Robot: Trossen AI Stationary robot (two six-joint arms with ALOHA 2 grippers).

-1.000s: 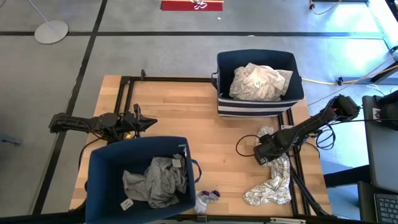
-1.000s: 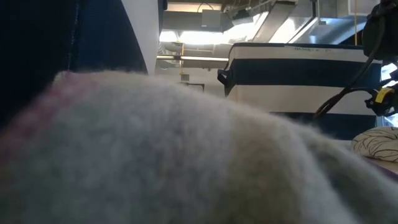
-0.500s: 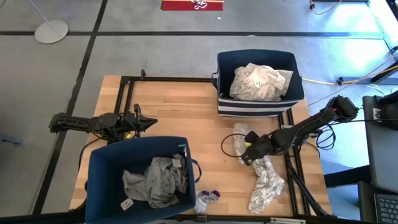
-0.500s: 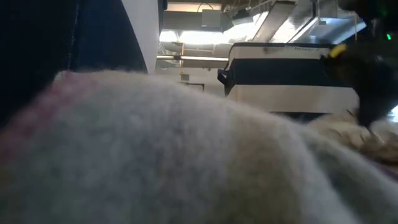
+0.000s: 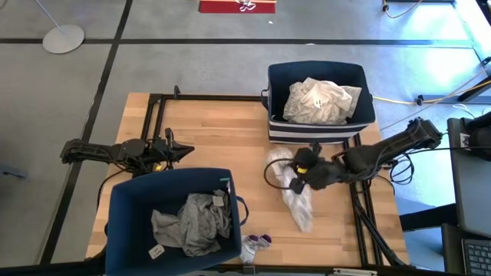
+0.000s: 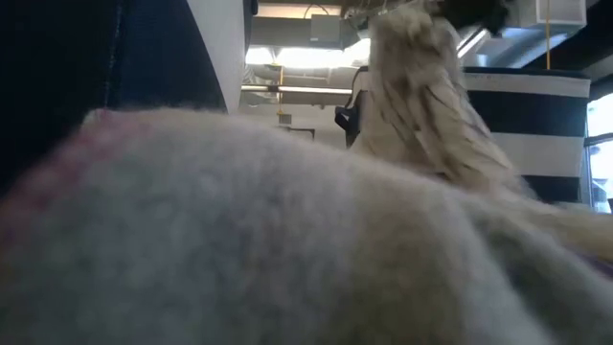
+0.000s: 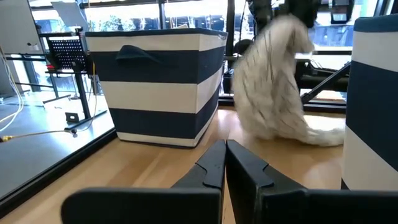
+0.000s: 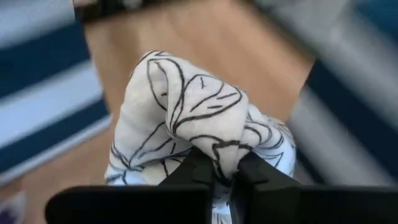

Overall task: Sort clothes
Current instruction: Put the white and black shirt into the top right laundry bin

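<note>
The right gripper (image 5: pixel 305 170) pinches the printed garment (image 5: pixel 295 195) tight, cloth trailing below onto the table (image 5: pixel 207 130).

On the wooden table (image 5: pixel 215 138) stand two large fabric bins: a navy bin (image 5: pixel 126 222) at the near left corner and a striped navy-and-white bin (image 5: pixel 314 132) at the far right. The table has a black metal frame (image 5: pixel 153 115) along its edges. On the grey floor beyond the table there is a round white stand base (image 5: pixel 63 38) and a red mat (image 5: pixel 236 6).
</note>
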